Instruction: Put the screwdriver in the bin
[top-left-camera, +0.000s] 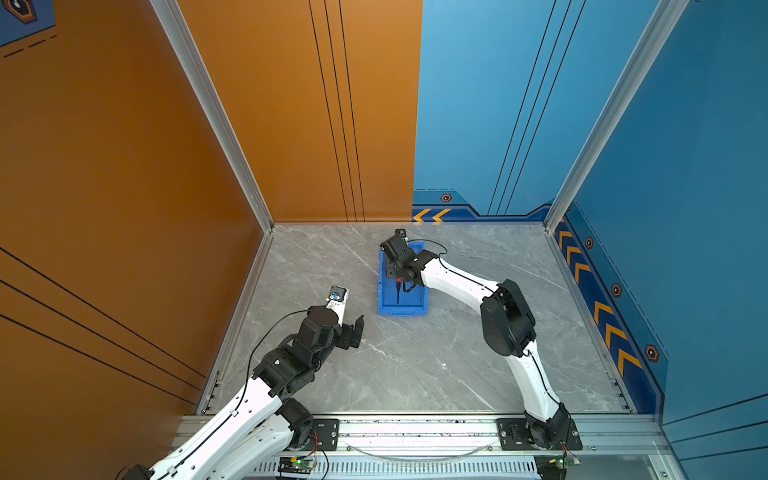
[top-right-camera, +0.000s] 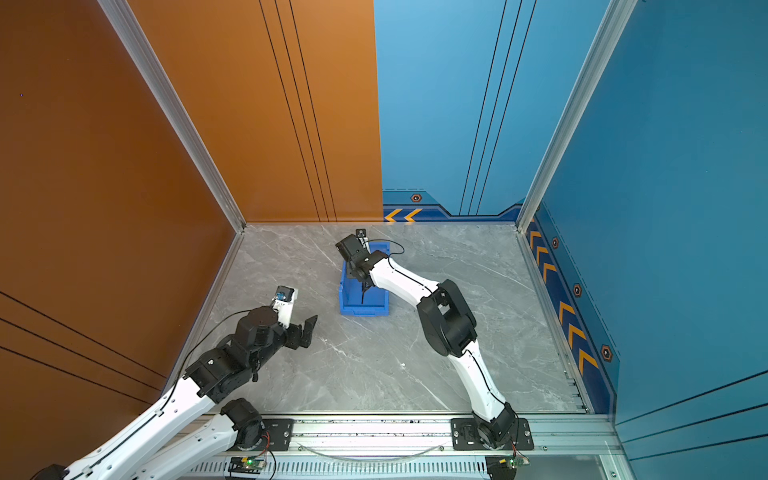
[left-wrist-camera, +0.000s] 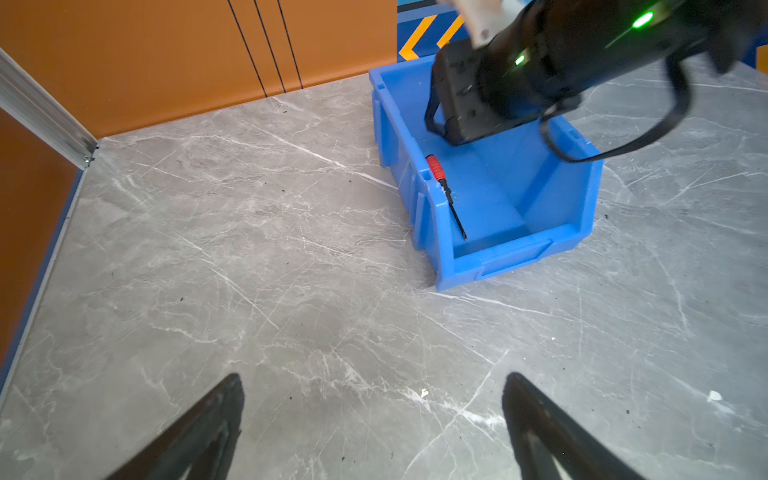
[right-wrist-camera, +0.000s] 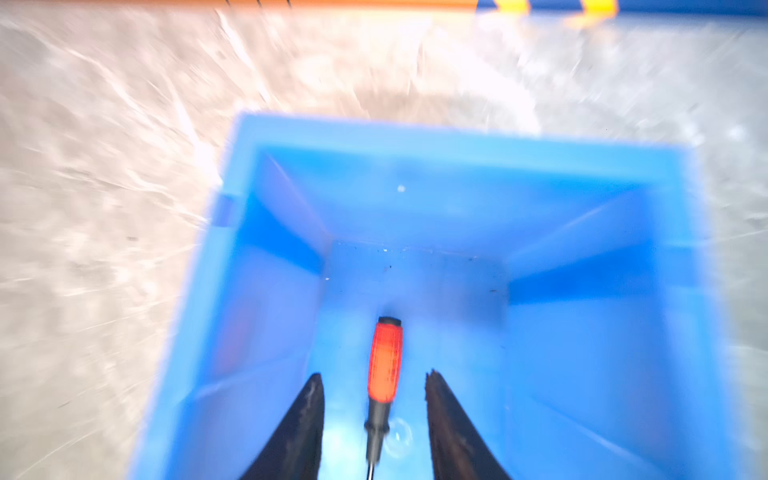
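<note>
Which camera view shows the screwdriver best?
Left wrist view: the screwdriver shows full length and sharp inside the bin. Right wrist view: handle large but blurred, tip cut off. Both top views: tiny, partly hidden by the right arm.

top views: high, overlooking table (top-left-camera: 415, 365) | wrist views: close, sharing bin (left-wrist-camera: 498, 257)

Orange wall (top-left-camera: 104, 166); blue wall (top-left-camera: 685, 166); grey marble tabletop (top-left-camera: 415, 365)

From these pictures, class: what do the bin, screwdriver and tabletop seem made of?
Bin: probably moulded plastic, smooth blue, ribbed walls. Screwdriver: ridged red handle, likely plastic; thin black shaft, presumably metal. Tabletop: grey with white veins, marble-look; stone or print, cannot tell.
</note>
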